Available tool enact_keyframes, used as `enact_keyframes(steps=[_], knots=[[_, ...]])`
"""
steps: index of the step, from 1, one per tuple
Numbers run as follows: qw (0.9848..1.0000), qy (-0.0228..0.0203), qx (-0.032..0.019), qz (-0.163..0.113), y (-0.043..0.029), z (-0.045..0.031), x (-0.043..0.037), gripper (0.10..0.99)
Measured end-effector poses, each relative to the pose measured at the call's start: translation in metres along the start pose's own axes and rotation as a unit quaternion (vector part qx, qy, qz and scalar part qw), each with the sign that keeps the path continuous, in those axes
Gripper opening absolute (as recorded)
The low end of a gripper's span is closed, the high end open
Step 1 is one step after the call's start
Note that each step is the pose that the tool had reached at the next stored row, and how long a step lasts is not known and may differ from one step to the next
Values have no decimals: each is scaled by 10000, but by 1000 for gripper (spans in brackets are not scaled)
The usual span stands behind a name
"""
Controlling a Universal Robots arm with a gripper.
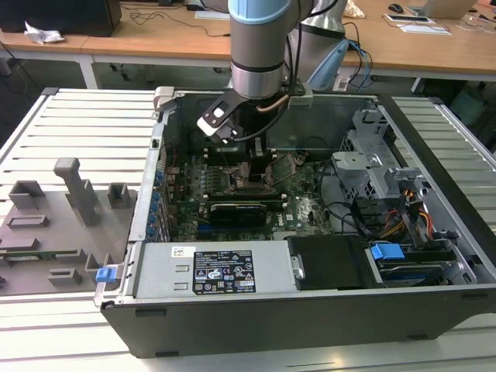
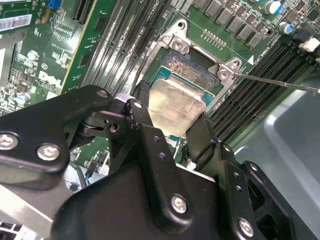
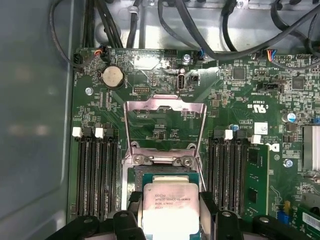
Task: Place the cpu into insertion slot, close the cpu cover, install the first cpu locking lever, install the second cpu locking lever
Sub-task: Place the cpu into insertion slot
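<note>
cpu [image 3: 170,206] | clasped between hand [image 3: 170,197] fingers | over insertion slot [image 2: 187,67] | cpu cover [image 3: 165,106] open

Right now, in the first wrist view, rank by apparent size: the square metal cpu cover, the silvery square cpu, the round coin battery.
Largest: square metal cpu cover.
Then: silvery square cpu, nearer the camera, so unsure.
Smallest: round coin battery.

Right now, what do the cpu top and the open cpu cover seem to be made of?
cpu: likely metal, with a matte silver-grey top that reflects light softly. cpu cover: probably thin stamped sheet metal, with a dull grey sheen and brighter bent edges.
</note>
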State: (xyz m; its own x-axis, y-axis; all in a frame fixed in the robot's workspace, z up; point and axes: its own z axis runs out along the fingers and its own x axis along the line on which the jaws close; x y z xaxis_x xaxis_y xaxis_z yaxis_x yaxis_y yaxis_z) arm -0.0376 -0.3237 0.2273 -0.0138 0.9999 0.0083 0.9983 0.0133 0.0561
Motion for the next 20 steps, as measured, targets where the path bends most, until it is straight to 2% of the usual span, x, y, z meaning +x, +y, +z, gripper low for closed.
enact_keyframes(steps=[10,20], knots=[[10000,-2,0,25,-28,126,37,541],[10000,-5,0,69,-34,217,59,541]])
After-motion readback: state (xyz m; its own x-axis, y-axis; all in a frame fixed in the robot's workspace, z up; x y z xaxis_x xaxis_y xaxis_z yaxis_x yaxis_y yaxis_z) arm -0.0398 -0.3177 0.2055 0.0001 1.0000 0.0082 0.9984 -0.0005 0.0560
